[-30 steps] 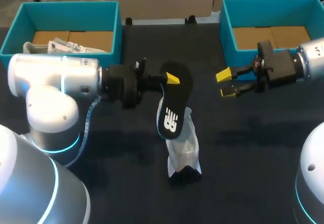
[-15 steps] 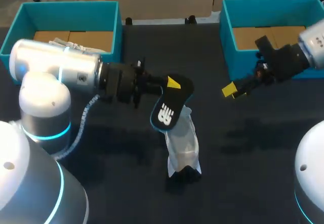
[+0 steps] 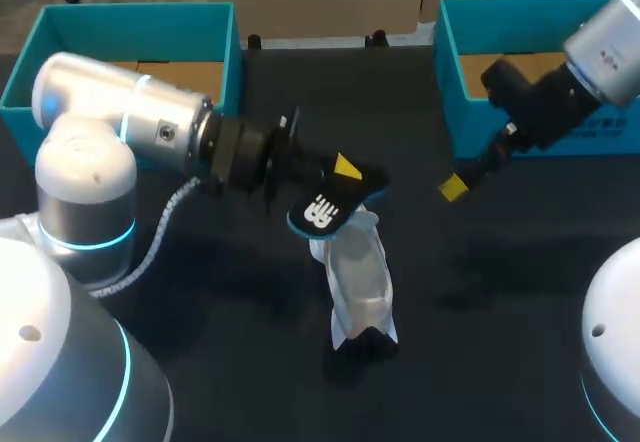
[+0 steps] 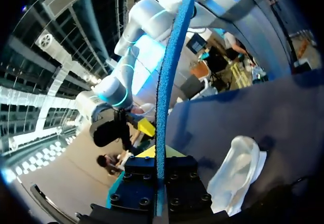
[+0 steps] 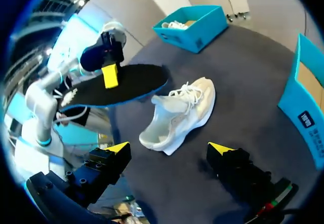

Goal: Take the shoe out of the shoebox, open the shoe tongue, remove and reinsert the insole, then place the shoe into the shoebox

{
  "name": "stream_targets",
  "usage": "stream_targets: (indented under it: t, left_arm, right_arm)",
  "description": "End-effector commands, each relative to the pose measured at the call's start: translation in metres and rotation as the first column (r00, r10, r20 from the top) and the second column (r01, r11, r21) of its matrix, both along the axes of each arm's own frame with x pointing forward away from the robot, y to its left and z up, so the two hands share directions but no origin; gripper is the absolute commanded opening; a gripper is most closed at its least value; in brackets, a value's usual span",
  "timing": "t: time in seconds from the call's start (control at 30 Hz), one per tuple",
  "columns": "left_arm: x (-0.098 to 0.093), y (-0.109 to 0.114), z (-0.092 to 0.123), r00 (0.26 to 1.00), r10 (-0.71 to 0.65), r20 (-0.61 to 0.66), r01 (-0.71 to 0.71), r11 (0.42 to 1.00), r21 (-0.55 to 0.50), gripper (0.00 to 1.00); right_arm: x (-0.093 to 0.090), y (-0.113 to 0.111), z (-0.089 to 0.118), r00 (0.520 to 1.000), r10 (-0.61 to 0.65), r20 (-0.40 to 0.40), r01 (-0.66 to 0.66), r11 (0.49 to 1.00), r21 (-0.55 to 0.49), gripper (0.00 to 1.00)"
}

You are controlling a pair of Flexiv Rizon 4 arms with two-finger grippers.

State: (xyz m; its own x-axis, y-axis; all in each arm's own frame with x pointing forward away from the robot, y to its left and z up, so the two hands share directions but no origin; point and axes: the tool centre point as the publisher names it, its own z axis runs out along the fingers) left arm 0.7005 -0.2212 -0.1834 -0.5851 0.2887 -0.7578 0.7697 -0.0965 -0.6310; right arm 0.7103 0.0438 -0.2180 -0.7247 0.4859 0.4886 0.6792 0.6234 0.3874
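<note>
The left pincer (image 3: 338,176) is clamping the middle of the dark insole (image 3: 322,212), holding it over the twelve o'clock end of the white shoe (image 3: 358,287). The shoe is lying mid-worktop (image 3: 500,292). The right pincer (image 5: 169,150) is hovering wide open and empty, at three o'clock of the insole. Reinsertion seems in hand; next, one end of the insole needs steering into the shoe's opening.

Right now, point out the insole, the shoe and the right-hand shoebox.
insole (image 3: 324,210): head view, black face at the logo.
shoe (image 3: 358,280): head view, white upper, midfoot.
right-hand shoebox (image 3: 447,82): head view, teal wall nearest the shoe.
</note>
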Motion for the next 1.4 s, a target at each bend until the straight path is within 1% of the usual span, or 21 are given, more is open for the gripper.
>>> stream_targets:
  t: [0.03, 0.4, 0.43, 0.47, 0.5, 0.53, 0.6, 0.67, 0.7, 0.73, 0.77, 0.8, 1.3, 1.33, 1.4]
  left_arm:
    - [-0.011, 0.008, -0.002, 1.0, 0.006, -0.003, -0.005, 0.997, 0.082, 0.0]
    - [-0.011, 0.008, -0.002, 1.0, 0.006, -0.003, -0.005, 0.997, 0.082, 0.0]
    - [-0.015, 0.006, -0.001, 1.0, 0.002, -0.015, -0.001, 0.997, 0.073, 0.0]
    - [-0.017, 0.006, -0.001, 0.999, 0.014, -0.035, -0.012, 0.998, 0.058, 0.0]
    - [-0.022, 0.007, 0.0, 0.999, 0.005, -0.052, -0.002, 0.999, 0.049, 0.0]
    - [-0.026, 0.008, 0.0, 0.997, -0.001, -0.071, 0.003, 1.0, 0.031, 0.0]
    - [-0.033, 0.01, 0.0, 0.995, 0.002, -0.101, 0.0, 1.0, 0.027, 0.0]
    - [-0.04, 0.012, 0.0, 0.988, 0.01, -0.152, -0.008, 1.0, 0.019, 0.0]
    - [-0.046, 0.013, 0.0, 0.981, 0.019, -0.195, -0.013, 0.999, 0.032, 0.0]
    - [-0.051, 0.013, 0.0, 0.976, 0.026, -0.214, -0.017, 0.999, 0.043, 0.0]
    - [-0.057, 0.014, 0.0, 0.971, 0.038, -0.236, -0.024, 0.998, 0.061, 0.0]
    - [-0.063, 0.015, 0.001, 0.974, 0.057, -0.221, -0.037, 0.995, 0.094, 0.0]
    - [-0.063, 0.015, 0.001, 0.974, 0.057, -0.221, -0.037, 0.995, 0.094, 0.0]
    - [-0.066, 0.013, -0.002, 0.969, 0.064, -0.24, -0.043, 0.995, 0.091, 0.0]
    - [-0.073, 0.012, -0.007, 0.961, 0.085, -0.263, -0.065, 0.994, 0.084, 0.0]
  right_arm:
    - [-0.007, 0.001, 0.003, 0.953, 0.261, 0.156, -0.239, 0.96, -0.145, 1.0]
    - [-0.007, 0.001, 0.003, 0.953, 0.261, 0.156, -0.239, 0.96, -0.145, 1.0]
    - [-0.006, 0.001, 0.006, 0.931, 0.307, 0.196, -0.274, 0.945, -0.177, 1.0]
    - [-0.008, 0.0, 0.006, 0.915, 0.343, 0.212, -0.294, 0.928, -0.231, 1.0]
    - [-0.009, 0.0, 0.005, 0.906, 0.36, 0.223, -0.305, 0.921, -0.243, 1.0]
    - [-0.013, -0.001, 0.003, 0.886, 0.387, 0.254, -0.324, 0.91, -0.259, 1.0]
    - [-0.018, -0.001, -0.002, 0.869, 0.422, 0.259, -0.343, 0.89, -0.301, 1.0]
    - [-0.024, -0.003, -0.011, 0.846, 0.453, 0.281, -0.354, 0.871, -0.34, 1.0]
    - [-0.028, -0.005, -0.017, 0.829, 0.474, 0.296, -0.364, 0.86, -0.359, 1.0]
    - [-0.032, -0.007, -0.023, 0.821, 0.481, 0.308, -0.368, 0.858, -0.358, 1.0]
    - [-0.035, -0.008, -0.029, 0.81, 0.498, 0.311, -0.385, 0.851, -0.358, 1.0]
    - [-0.038, -0.009, -0.036, 0.803, 0.517, 0.297, -0.406, 0.839, -0.363, 1.0]
    - [-0.038, -0.009, -0.036, 0.803, 0.517, 0.297, -0.406, 0.839, -0.363, 1.0]
    - [-0.038, -0.009, -0.036, 0.803, 0.517, 0.297, -0.406, 0.839, -0.363, 1.0]
    - [-0.042, -0.008, -0.045, 0.782, 0.549, 0.296, -0.432, 0.819, -0.378, 1.0]
